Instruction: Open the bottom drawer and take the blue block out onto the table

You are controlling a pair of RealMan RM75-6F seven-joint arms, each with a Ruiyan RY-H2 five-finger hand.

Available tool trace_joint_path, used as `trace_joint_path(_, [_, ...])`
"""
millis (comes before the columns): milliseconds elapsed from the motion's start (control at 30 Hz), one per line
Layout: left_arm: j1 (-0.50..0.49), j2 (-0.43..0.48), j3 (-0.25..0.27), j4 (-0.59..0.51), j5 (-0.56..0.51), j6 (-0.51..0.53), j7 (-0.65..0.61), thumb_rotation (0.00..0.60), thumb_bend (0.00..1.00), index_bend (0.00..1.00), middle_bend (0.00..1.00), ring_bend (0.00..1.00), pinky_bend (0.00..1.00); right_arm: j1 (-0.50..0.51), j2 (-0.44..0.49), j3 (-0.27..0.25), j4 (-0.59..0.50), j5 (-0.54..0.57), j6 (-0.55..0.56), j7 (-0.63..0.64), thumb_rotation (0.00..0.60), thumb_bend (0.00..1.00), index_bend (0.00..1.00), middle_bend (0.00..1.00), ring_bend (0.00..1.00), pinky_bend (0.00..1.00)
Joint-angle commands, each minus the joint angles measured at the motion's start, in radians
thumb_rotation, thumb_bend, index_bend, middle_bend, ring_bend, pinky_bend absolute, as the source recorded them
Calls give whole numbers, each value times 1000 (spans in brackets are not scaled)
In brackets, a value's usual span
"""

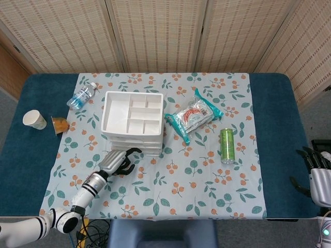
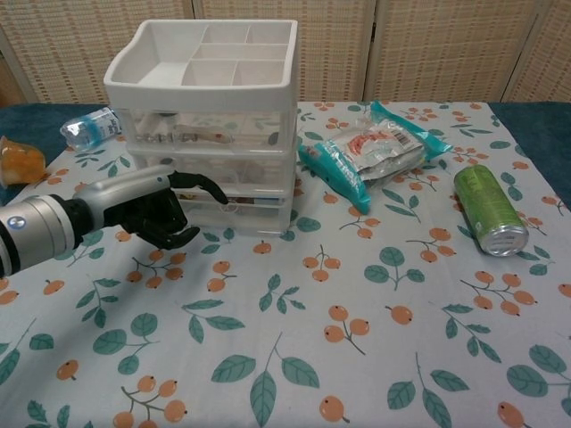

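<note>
The left hand [image 2: 156, 212] reaches low at the bottom drawer [image 2: 241, 214], fingers curled, seemingly hooking its front. The blue block can't be made out. The right hand [image 1: 315, 173] hangs off the bench [image 1: 279, 155], fingers apart, empty.

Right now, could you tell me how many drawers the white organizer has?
3, stacked under the open divided top tray: the top drawer, the middle drawer and the bottom drawer, which the left hand partly hides. All look closed.
</note>
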Motion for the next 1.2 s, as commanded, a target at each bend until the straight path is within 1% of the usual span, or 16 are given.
trace_joint_path(33, [-3, -9, 2, 11, -2, 8, 8, 600, 479, 228, 951, 1000, 1000, 0, 0, 0, 0, 1, 0, 0, 600, 266, 163, 140, 184, 215])
trace_joint_path(367, [-6, -26, 13, 39, -1, 32, 38, 600, 479, 219, 951, 1000, 1000, 0, -3, 1, 3, 5, -4, 0, 600, 267, 163, 140, 184, 215])
trace_joint_path(767, [-20, -59, 32, 79, 22, 64, 133, 600, 479, 226, 951, 1000, 1000, -3, -5, 0, 11, 15, -8, 6, 600, 266, 163, 151, 193, 215])
trace_joint_path(1200, [-47, -53, 16, 48, -36, 26, 225, 600, 479, 224, 959, 1000, 1000, -8, -7, -1, 15, 17, -7, 12, 600, 267, 163, 153, 197, 215])
